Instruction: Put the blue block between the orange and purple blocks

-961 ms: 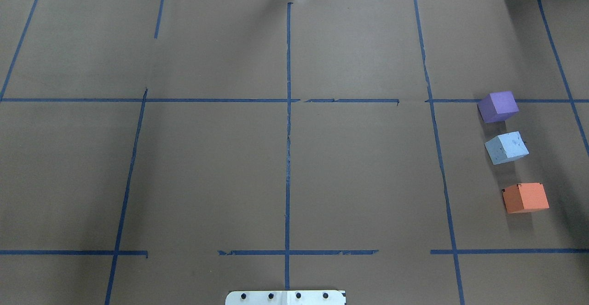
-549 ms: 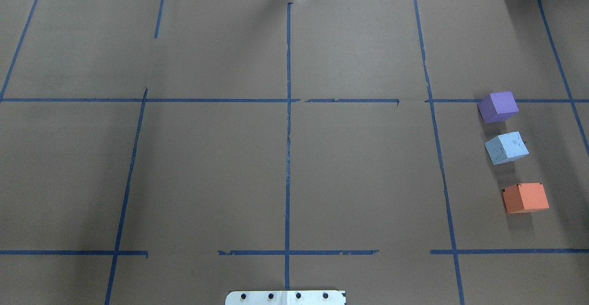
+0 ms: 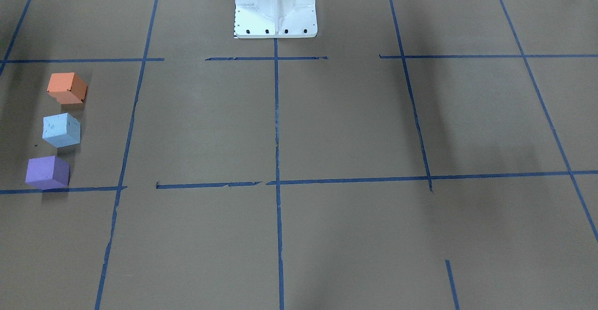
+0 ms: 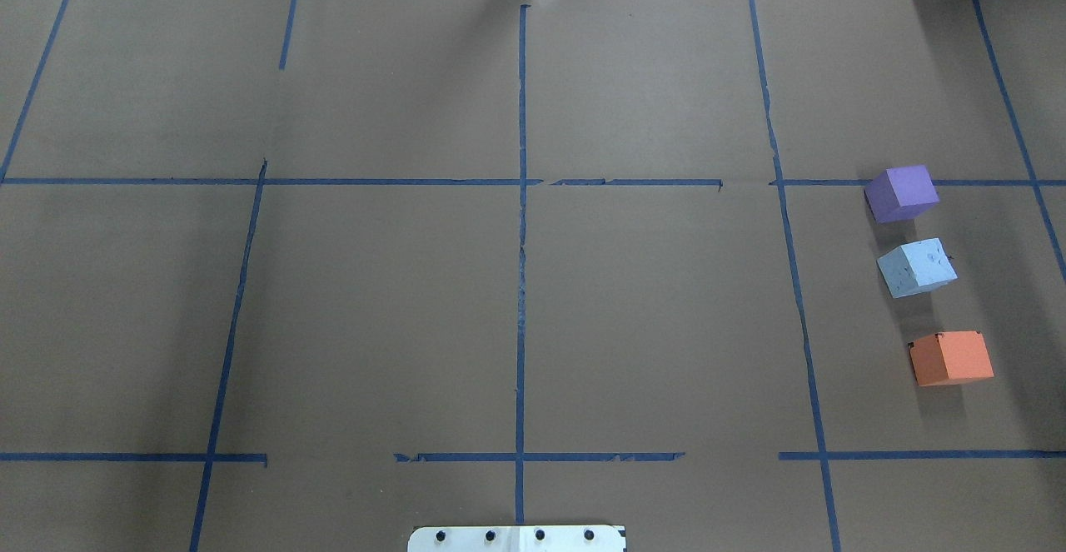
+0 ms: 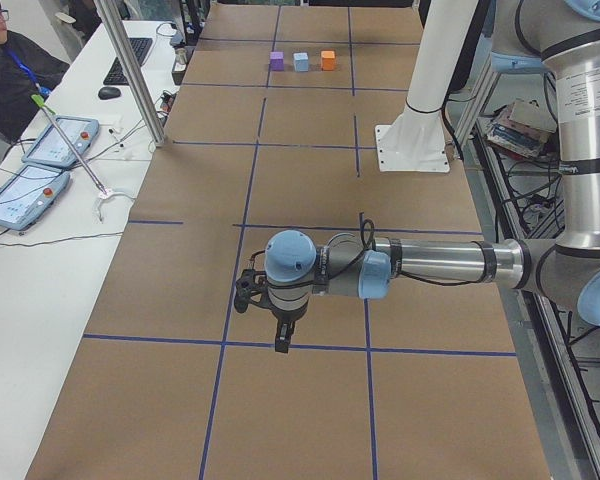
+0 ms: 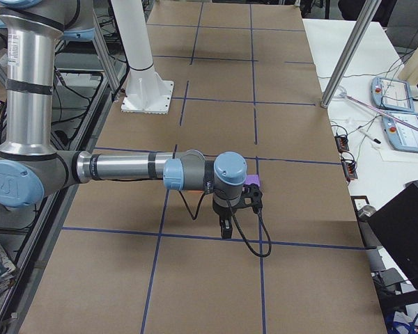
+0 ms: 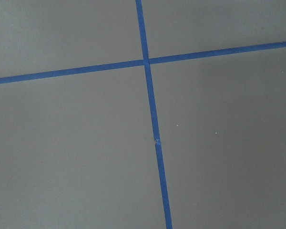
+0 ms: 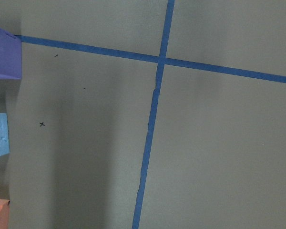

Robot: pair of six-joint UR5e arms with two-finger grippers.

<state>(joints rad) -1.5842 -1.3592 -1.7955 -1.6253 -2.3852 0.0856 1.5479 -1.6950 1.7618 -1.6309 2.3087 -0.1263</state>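
Left gripper: seen only in the side view from the robot's left, where it is pointed down over a blue tape line on the brown paper. How far the fingers are parted cannot be told from this view. It is held well apart from the three blocks at the far end of the table.

Right gripper: seen only in the side view from the robot's right, where it is pointed down above the paper. Its opening cannot be told. The purple block is seen just behind it in that view.

Blue block: set on the paper on the robot's right side of the table, in a row between the purple block and the orange block. It is turned slightly askew, and neither neighbour is touched.

Purple block: placed farthest from the robot, on a crosswise tape line.

Orange block: placed nearest the robot in the row.

Right wrist view: all three blocks are cut off at the left edge, purple at the top, blue in the middle, orange at the bottom.

Change from earlier: none is found. In the overhead view the three blocks are seen in the same places as one second and half a second ago.
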